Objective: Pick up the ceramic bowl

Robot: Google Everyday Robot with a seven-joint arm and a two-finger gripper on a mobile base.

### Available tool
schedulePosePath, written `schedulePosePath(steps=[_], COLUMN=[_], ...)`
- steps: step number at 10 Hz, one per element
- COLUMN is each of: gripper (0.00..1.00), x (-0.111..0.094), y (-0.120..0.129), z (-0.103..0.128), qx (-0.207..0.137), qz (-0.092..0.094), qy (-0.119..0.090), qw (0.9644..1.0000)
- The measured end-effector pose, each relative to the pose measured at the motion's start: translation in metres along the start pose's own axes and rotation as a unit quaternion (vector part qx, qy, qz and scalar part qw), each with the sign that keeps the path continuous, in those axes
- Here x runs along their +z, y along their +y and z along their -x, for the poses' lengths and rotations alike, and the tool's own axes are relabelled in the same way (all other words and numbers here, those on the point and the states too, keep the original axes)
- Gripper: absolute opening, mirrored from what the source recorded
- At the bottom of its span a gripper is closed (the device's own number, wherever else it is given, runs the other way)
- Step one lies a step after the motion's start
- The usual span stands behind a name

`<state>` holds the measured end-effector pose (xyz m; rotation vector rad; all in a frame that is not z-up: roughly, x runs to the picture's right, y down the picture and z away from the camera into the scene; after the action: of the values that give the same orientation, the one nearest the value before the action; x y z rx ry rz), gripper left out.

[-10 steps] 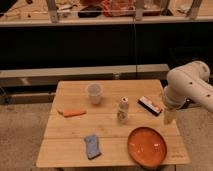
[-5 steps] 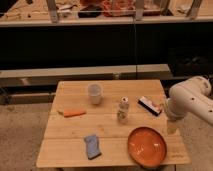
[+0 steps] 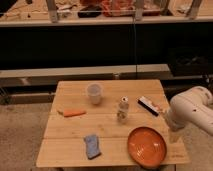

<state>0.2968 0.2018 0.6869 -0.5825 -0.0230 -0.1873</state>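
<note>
The ceramic bowl [image 3: 146,146] is wide, shallow and orange-red. It sits upright on the wooden table [image 3: 107,131] near the front right corner. My white arm [image 3: 192,110] comes in from the right edge of the view. The gripper [image 3: 173,135] hangs down from it at the table's right edge, just right of the bowl and a little above it. It holds nothing that I can see.
A translucent whitish cup [image 3: 94,93] stands at the back middle. A small bottle [image 3: 123,110] stands at the centre. A black and white bar [image 3: 150,106] lies behind the bowl. An orange carrot-like piece [image 3: 73,113] lies at the left and a blue sponge [image 3: 92,145] at the front left.
My arm has moved down and towards the front right, bringing the gripper lower beside the bowl. The objects on the table have not moved.
</note>
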Motion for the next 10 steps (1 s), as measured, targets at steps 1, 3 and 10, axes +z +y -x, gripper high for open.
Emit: schedulePosePath(steps=[1,3,10], gripper=[0.80,0.80,0.80], x=[0.002,0.001,0.008], y=[0.004,0.010,0.024], z=[0.005,0.011,0.024], qx=[-0.014,-0.033,-0.105], qz=[0.001,0.004,0.013], qy=[-0.001,0.002,0.008], qw=[0.9999,0.9994,0.9944])
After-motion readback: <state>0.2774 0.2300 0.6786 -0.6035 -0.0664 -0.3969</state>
